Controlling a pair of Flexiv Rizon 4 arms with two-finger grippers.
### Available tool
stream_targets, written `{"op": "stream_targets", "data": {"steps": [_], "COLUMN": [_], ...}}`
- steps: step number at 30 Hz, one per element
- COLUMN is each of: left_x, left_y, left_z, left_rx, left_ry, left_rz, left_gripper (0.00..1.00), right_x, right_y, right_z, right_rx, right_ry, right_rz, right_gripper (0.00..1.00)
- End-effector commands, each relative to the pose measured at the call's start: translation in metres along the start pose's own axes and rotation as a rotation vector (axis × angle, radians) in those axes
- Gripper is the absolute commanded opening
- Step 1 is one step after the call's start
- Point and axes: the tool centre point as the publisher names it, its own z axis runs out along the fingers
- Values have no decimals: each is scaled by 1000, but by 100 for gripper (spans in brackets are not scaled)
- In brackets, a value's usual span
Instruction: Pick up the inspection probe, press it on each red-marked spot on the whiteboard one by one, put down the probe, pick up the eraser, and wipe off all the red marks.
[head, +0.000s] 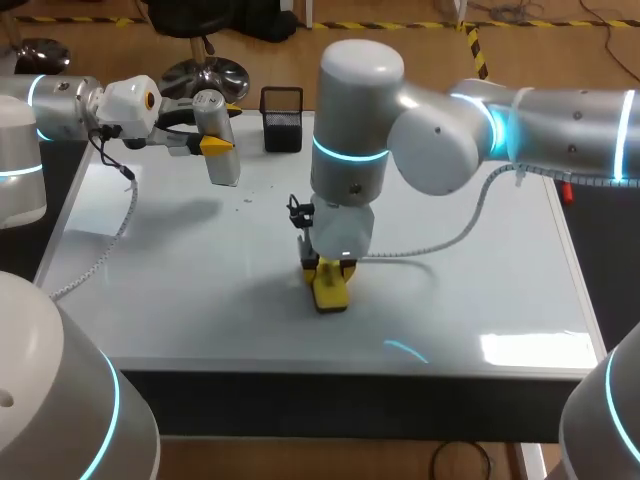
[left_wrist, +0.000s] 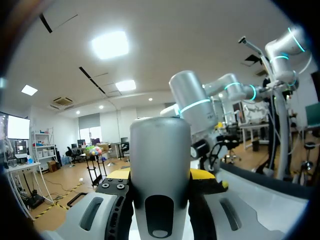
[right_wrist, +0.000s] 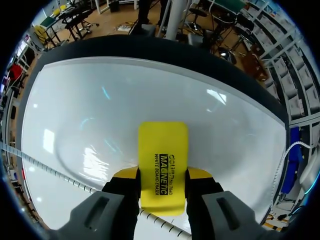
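Observation:
The whiteboard (head: 200, 300) covers the table and shows no red marks in any view. My right gripper (head: 330, 283) is shut on a yellow eraser (head: 330, 290), which rests low on the board near its middle. The right wrist view has the eraser (right_wrist: 162, 170) clamped between the right gripper (right_wrist: 162, 176) fingers, flat over the white surface (right_wrist: 100, 115). Held up above the board's far left corner, my left gripper (head: 215, 143) is shut on the grey cylindrical probe (head: 220, 140). Up close, the probe (left_wrist: 160, 175) stands upright between the left gripper (left_wrist: 160, 176) fingers.
A black mesh holder (head: 282, 118) stands at the board's far edge, just right of the probe. A white spiral cable (head: 450, 235) trails from my right arm across the board. Small dark specks (head: 248, 200) lie near the far left.

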Motion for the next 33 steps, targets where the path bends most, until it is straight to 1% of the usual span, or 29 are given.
{"op": "stream_targets", "data": {"steps": [1,4,13,19,25,31,33], "left_x": [1,1,1,1,1,1,1], "left_y": [-1,-1,-1,-1,-1,-1,-1], "left_z": [0,0,0,0,0,0,0], "left_rx": [-1,-1,-1,-1,-1,-1,-1], "left_ry": [-1,-1,-1,-1,-1,-1,-1], "left_rz": [2,2,2,2,2,2,2], "left_gripper": [0,0,0,0,0,0,0], "right_x": [12,23,72,94,100,101,105], "right_y": [-1,1,-3,-8,-9,-11,-15], "right_z": [21,27,39,35,18,-6,-15], "right_rx": [-14,-32,-70,-63,-22,27,40], "right_ry": [12,33,100,130,138,142,152], "right_rz": [14,35,128,165,182,182,184], "right_gripper": [0,0,0,0,0,0,0]}}
